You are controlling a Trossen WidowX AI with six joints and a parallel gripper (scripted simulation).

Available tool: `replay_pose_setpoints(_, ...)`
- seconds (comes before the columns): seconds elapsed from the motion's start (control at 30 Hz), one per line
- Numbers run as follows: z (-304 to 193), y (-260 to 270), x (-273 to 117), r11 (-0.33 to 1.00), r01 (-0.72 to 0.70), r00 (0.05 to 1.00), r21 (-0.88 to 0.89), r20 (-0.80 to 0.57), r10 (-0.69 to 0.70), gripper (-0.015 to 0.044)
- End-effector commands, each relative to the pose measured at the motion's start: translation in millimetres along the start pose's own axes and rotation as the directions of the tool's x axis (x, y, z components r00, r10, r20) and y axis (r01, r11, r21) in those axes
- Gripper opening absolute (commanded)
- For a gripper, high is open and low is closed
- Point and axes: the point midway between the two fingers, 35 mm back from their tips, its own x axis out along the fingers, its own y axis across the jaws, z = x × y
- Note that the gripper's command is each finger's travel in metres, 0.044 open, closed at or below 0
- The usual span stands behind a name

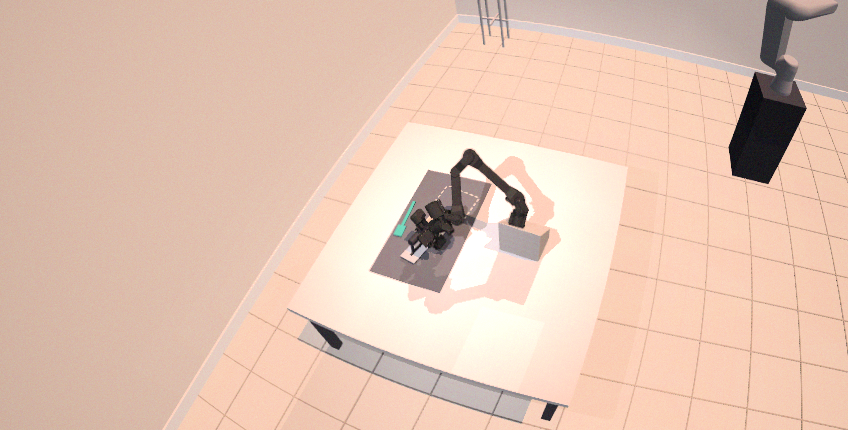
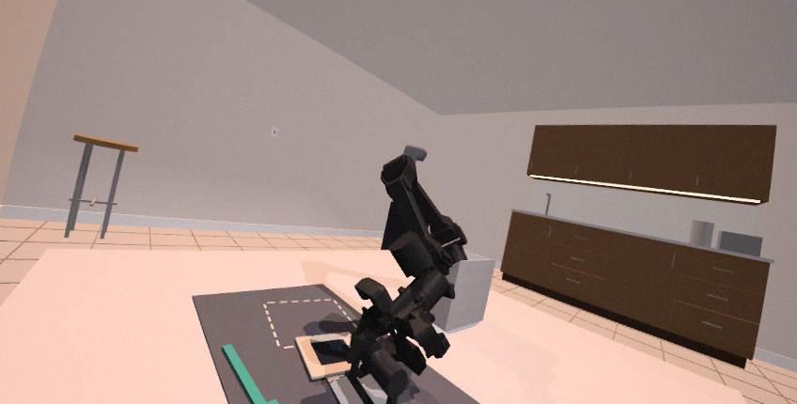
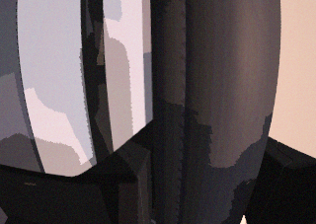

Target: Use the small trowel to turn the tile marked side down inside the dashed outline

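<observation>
Well, the tile (image 1: 429, 221) (image 2: 304, 357) lies mark up, just outside the outline (image 1: 464, 191) (image 2: 271, 324). The claw (image 1: 414, 244) (image 2: 363, 382) (image 3: 192, 127) grips the trowel (image 1: 409, 258) (image 2: 338, 391) (image 3: 49, 51); flipping, setting down and backing off remain.

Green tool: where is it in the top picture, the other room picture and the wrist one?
Top: the green tool is left of the gripper.
Exterior: bottom edge, left of centre.
Wrist: not in it.
Landmark: the dashed outline, top and exterior only.
</observation>
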Motion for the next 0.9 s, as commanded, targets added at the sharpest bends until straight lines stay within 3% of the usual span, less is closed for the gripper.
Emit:
replay_pose_setpoints(0.0, -10, -3, -1, 1.0, 0.006, 1.0, 0.005, -0.013, -0.006, 0.0)
replay_pose_setpoints(0.87, -25, -40, -33, 0.997, 0.002, 0.997, -0.074, -0.079, -0.008, 0.0)
